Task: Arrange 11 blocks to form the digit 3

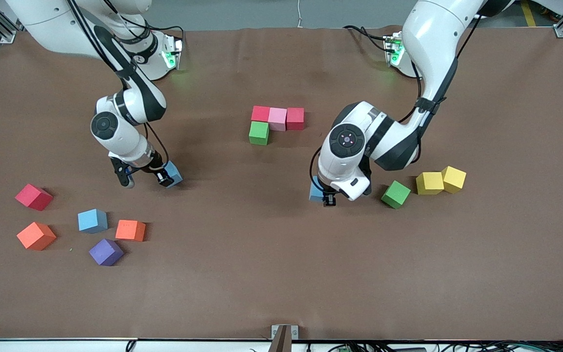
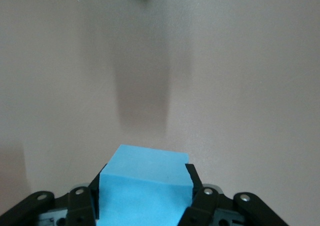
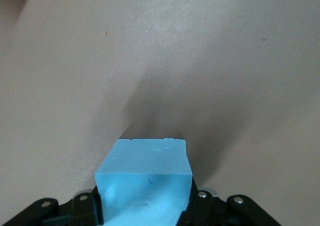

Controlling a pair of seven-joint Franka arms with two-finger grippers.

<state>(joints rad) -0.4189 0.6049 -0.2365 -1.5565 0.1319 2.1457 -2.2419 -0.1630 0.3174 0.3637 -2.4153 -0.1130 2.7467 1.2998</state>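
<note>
A: What is the left gripper (image 1: pixel 325 197) doing?

B: It is pinching a light blue matte foam cube (image 2: pixel 145 186) between its two fingers (image 2: pixel 192 178), which press on both flanks of the cube in the left wrist view. It hangs well above bare brown table (image 1: pixel 281 274). Just beside it, toward the left arm's end of the table, lies a loose green foam cube (image 1: pixel 396 194), and past that two yellow foam cubes (image 1: pixel 440 181) touch each other.

A: And the right gripper (image 1: pixel 166 177)?

B: Its jaws are pressed onto a second light blue foam cube (image 3: pixel 146 183); the right wrist view shows a finger (image 3: pixel 192 206) at each side of it. Whether that cube rests on the table or is lifted clear I cannot tell.

A: What lies near that claw?

B: Nearer to the front camera than the right gripper, toward the right arm's end of the table, five loose cubes are scattered: a red cube (image 1: pixel 33 197), an orange cube (image 1: pixel 36 235), a third light blue cube (image 1: pixel 92 220), a second orange cube (image 1: pixel 130 230) and a purple cube (image 1: pixel 106 252). They lie apart from each other.

A: Is anything arranged already?

B: Between the two grippers and closer to the robots' bases, a row of three cubes touch side by side: red (image 1: pixel 260 113), pink (image 1: pixel 277 119), red (image 1: pixel 295 118). A green cube (image 1: pixel 258 133) sits against the row's end toward the right arm, on the camera's side.
</note>
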